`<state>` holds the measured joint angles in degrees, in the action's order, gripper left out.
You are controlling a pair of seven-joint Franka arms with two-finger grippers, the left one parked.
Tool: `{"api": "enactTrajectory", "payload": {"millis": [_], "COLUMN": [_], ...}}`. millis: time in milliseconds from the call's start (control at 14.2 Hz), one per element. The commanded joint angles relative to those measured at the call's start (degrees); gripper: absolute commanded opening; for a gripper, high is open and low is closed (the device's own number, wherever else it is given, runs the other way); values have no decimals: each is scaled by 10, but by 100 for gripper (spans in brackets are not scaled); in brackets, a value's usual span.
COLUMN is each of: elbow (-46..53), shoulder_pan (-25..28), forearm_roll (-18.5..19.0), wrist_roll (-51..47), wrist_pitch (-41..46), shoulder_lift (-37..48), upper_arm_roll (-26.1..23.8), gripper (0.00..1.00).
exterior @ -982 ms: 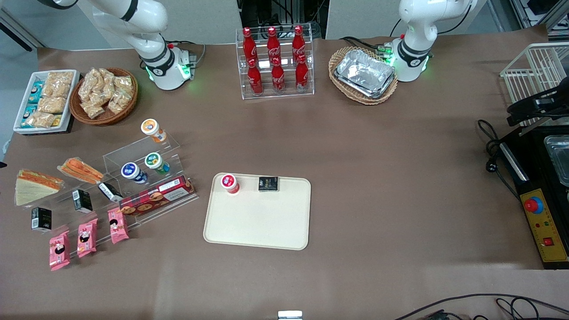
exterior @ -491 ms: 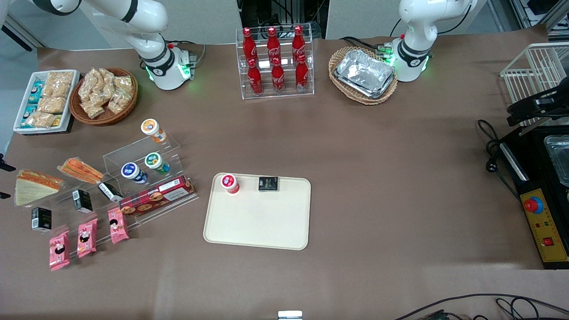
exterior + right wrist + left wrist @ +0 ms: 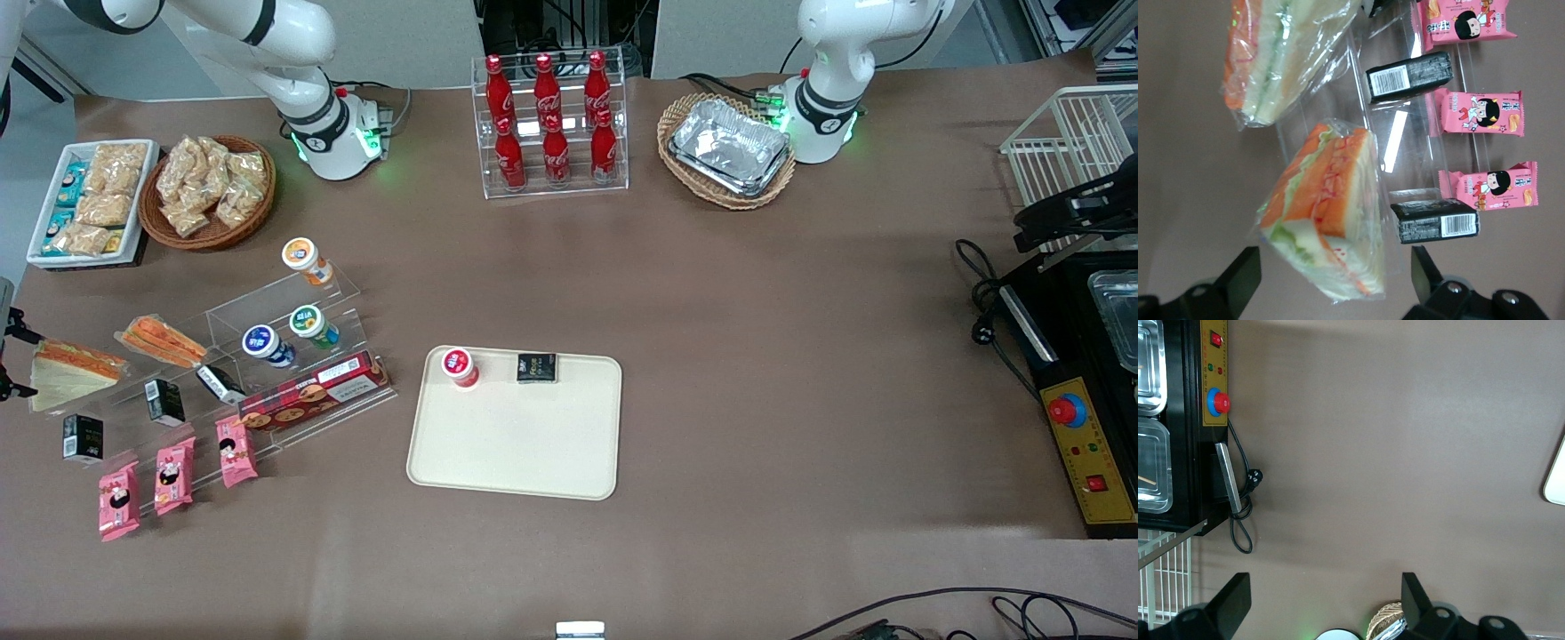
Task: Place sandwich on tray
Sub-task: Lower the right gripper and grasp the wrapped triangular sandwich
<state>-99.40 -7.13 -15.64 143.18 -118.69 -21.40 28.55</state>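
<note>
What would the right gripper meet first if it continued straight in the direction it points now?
Probably the sandwich. In the right wrist view the gripper points down with open fingers on either side of this wrapped wedge. How high the gripper is above it is unclear.

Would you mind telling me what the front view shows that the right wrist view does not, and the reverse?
Only the front view shows the tray, already holding a red-lidded cup and a small black packet, plus the cola bottles farther away.

Only the right wrist view shows the barcodes on two black boxes.

Both show the sandwich on the clear display stand, the second wrapped sandwich beside it, and the pink snack packs.
</note>
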Motion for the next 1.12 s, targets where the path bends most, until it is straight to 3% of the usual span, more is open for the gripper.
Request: {"api": "enactTrajectory", "payload": {"millis": [0, 351, 421, 772, 912, 1053], "elbow": [-11, -11, -11, -9, -5, 6], "shoulder_pan": [3, 5, 6, 5, 2, 1], "forearm_roll": [-33, -53, -59, -60, -60, -60], "wrist_roll": [12, 7, 7, 7, 7, 8], "wrist_pitch": [-29, -36, -35, -33, -32, -27], "shoulder_lift": [-12, -16, -17, -14, -14, -7], "upper_arm_roll": [-1, -2, -2, -1, -1, -1], "gripper": [100, 100, 96, 22, 9, 9]}}
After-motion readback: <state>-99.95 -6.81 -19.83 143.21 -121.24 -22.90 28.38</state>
